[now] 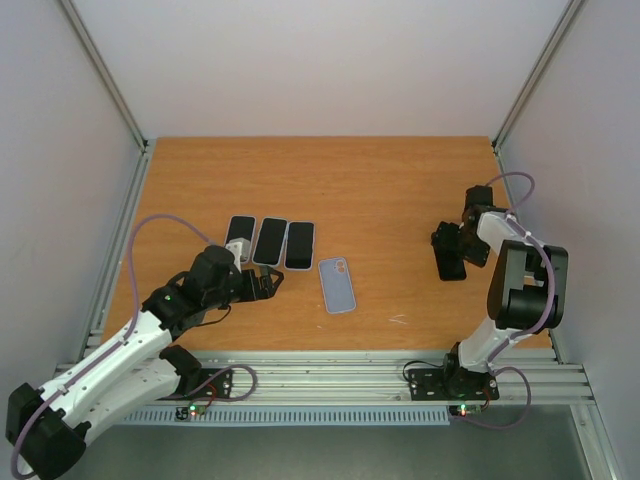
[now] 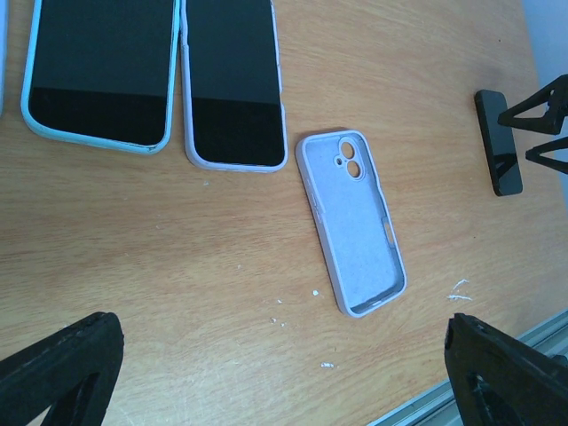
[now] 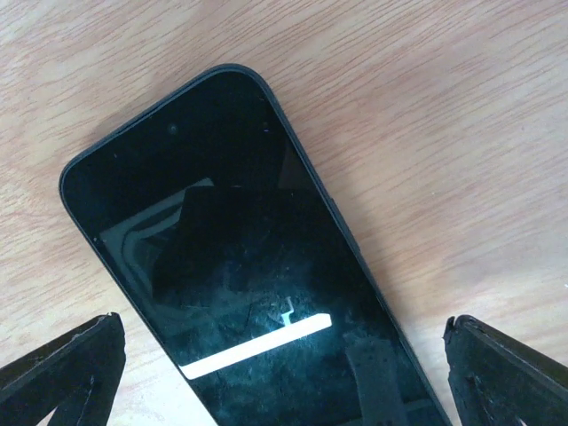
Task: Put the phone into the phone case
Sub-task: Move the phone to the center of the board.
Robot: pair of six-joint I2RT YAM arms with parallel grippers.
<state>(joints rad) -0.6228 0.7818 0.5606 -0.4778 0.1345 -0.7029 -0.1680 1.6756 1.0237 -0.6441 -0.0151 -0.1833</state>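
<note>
A bare black phone lies flat, screen up, at the right of the table. My right gripper hovers over it, open. In the right wrist view the phone fills the space between the two spread fingers, and neither finger touches it. The empty lilac phone case lies open side up near the table's middle. My left gripper is open just left of it, holding nothing. Seen from the left wrist, the case lies ahead of the gripper.
Three phones in pale cases lie side by side, screens up, behind the left gripper; two show in the left wrist view. An aluminium rail runs along the table's near edge. White walls enclose the table.
</note>
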